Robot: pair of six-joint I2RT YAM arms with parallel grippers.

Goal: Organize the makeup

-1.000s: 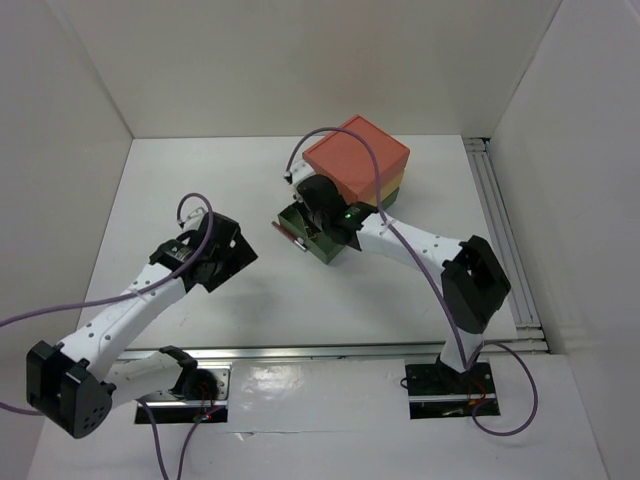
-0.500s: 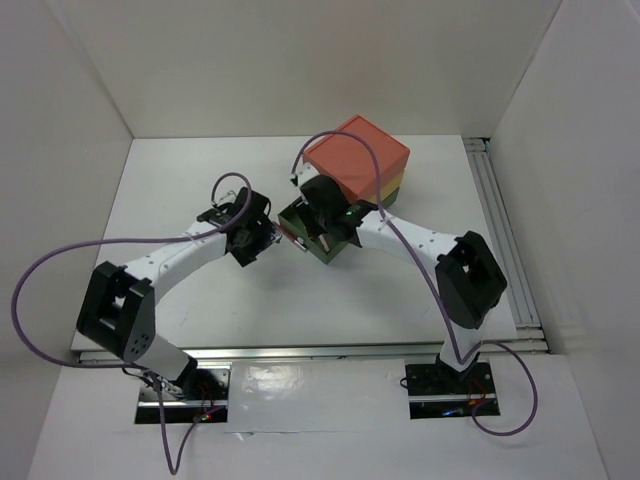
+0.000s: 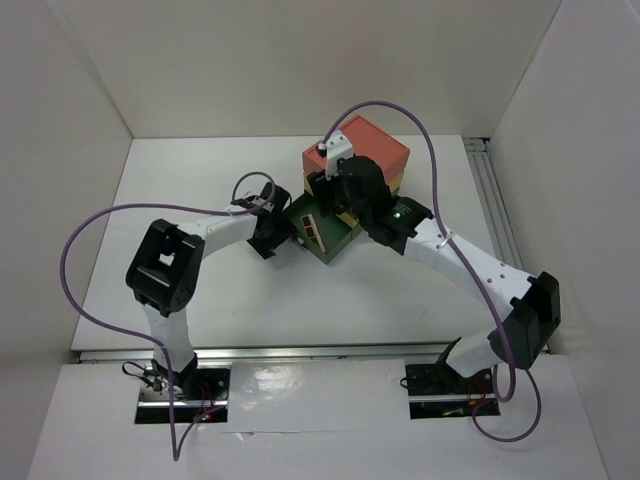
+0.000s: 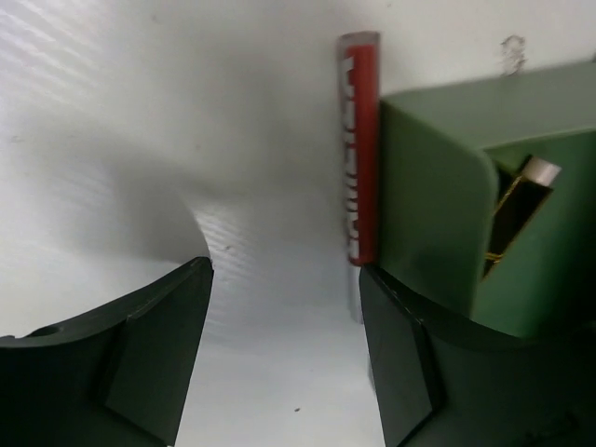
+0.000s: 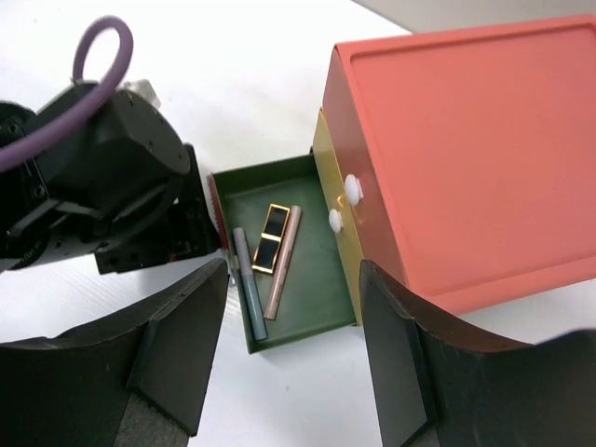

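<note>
Makeup in the pulled-out green drawer (image 5: 261,175) of the drawer box (image 5: 484,140): a blue stick (image 5: 250,284), a black-and-gold lipstick (image 5: 270,237) and a pink tube (image 5: 282,261) lie side by side on its floor; a red tube (image 4: 358,149) lies on the table (image 4: 140,112) outside, against the drawer's wall; left gripper (image 4: 284,307) low beside that tube, jaws apart, holding nothing; right gripper (image 5: 293,275) above the drawer, jaws apart, empty.

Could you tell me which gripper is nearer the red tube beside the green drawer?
Left. The left gripper, open, sits low just short of the red tube, outside the green drawer; the right gripper, open, hovers above the drawer, farther off.
</note>
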